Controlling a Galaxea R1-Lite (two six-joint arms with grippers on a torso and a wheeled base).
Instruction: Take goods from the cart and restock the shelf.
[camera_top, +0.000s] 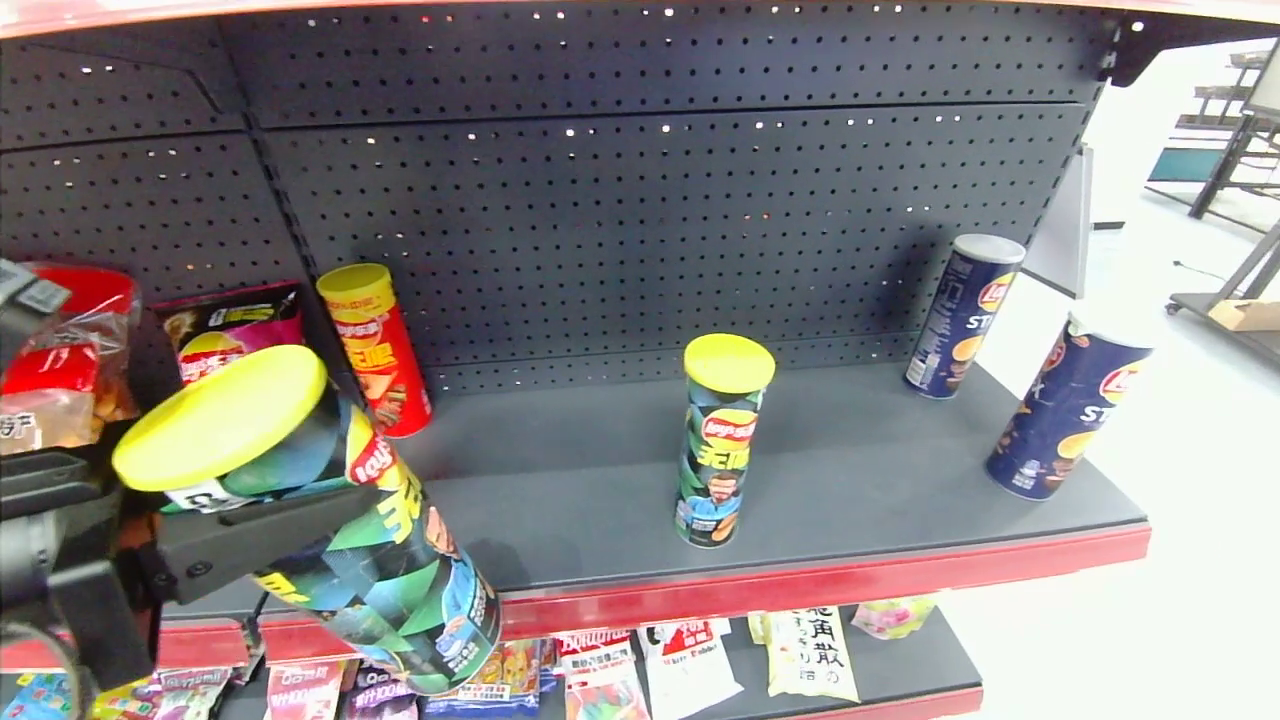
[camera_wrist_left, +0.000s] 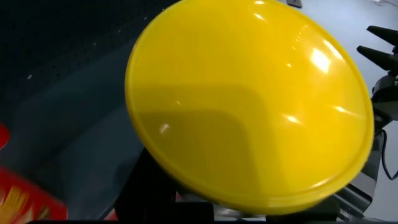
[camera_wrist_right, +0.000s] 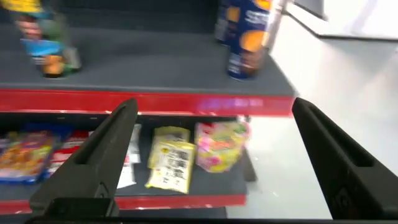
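The left hand (camera_top: 300, 520) is clenched around a tilted green chip can (camera_top: 400, 560) with a yellow lid (camera_wrist_left: 249, 106). This can is out past the shelf's (camera_top: 850, 470) red front edge, well left of the upright green can (camera_top: 722, 440). Right of that can stand 2 others, a rear blue can (camera_top: 962, 315) and a front blue can (camera_top: 1065, 405). The right hand (camera_wrist_right: 212, 109) is released, its fingers spread, and faces the shelf edge.

Your left gripper (camera_top: 320, 500) has a flat, matte-black, wedge-shaped finger (camera_top: 250, 545) with two small round screws (camera_top: 203, 568) near its base. Behind it is blocky black housing (camera_top: 45, 560) and what looks like a thin grey cable loop (camera_top: 40, 650). Your right gripper (camera_wrist_right: 214, 102) has two long black fingers (camera_wrist_right: 93, 168), tapered, with flat inner faces.
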